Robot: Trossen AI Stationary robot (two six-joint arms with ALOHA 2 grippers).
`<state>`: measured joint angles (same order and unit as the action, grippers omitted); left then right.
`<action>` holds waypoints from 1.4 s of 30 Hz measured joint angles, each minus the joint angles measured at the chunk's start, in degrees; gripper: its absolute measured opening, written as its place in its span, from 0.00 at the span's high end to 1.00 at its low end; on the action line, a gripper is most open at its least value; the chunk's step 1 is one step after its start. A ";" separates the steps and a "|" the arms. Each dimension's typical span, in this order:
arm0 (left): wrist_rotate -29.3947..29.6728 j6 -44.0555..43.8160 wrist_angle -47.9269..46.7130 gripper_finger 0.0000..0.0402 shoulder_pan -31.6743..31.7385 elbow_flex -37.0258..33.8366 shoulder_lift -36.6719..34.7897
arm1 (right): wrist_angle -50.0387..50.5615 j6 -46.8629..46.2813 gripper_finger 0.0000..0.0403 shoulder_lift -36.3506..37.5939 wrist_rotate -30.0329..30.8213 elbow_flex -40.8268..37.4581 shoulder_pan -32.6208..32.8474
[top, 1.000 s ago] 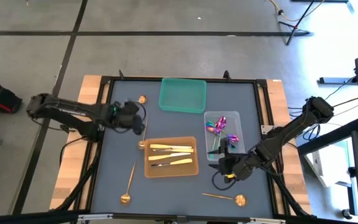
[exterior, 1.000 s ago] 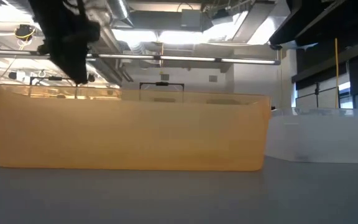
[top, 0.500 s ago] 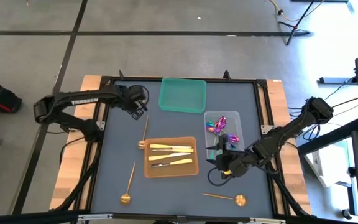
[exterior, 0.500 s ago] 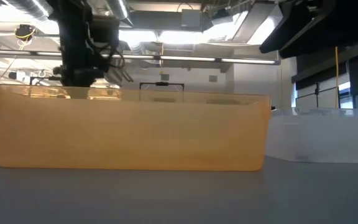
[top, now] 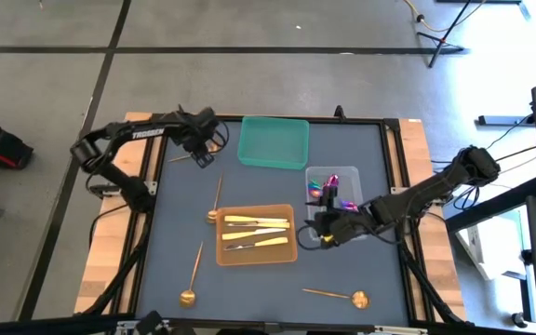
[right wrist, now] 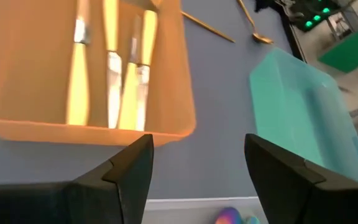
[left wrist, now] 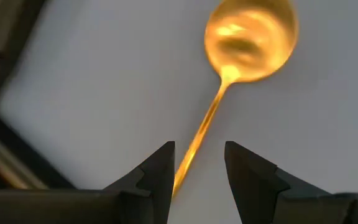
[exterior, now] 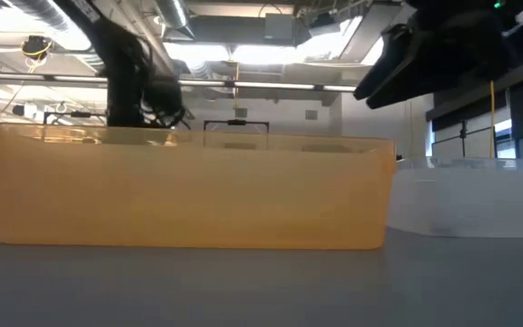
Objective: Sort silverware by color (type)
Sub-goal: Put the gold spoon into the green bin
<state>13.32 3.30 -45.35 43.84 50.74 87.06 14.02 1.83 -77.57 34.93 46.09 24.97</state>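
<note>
Count, high view: four gold spoons loose on the worktop [top: 166, 261] — one [top: 180, 158] under my left gripper [top: 201, 159], one [top: 215, 198] beside the orange tray [top: 257, 256], two near the front edge [top: 194, 274] [top: 337, 296]. Yellow-handled knives [top: 255, 222] in the orange tray: three or four (cannot separate). Iridescent spoons [top: 327, 186] in the clear tray [top: 354, 177], overlapping, uncounted. One teal tray [top: 274, 142].

Left jaws open, straddling a gold handle without gripping. Right gripper [top: 327, 229] at the clear tray's near end, jaws wide, empty.

Writing: "TROSSEN" on my left arm [top: 142, 133].

three trays [top: 274, 141], four gold spoons [top: 194, 273], four yellow knives [top: 257, 221], some purple spoons [top: 324, 187], too bunched to count.
</note>
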 joint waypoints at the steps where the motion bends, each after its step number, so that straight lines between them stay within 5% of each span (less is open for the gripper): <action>1: -1.15 0.66 0.60 0.66 0.98 0.00 0.90 | 0.00 -0.02 0.41 0.01 0.01 0.00 -0.58; 14: -11.01 6.98 5.97 0.69 9.54 0.26 10.01 | -0.68 -0.02 0.41 -1.91 -7.60 -1.00 -4.42; 24: -11.58 9.54 5.77 0.97 9.33 0.20 10.07 | -0.63 -0.44 0.41 -2.24 -7.53 -1.42 -4.37; 36: -10.86 10.83 6.42 0.96 5.14 -0.17 -2.58 | -0.61 -1.76 0.41 -2.22 -7.54 -1.44 -4.37; 42: -11.19 10.87 14.17 0.96 0.72 -0.15 -10.54 | -0.68 -1.75 0.41 -2.22 -7.55 -1.46 -4.37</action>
<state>2.13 14.17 -31.18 44.55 50.59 76.53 13.34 0.08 -79.79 27.38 44.62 20.60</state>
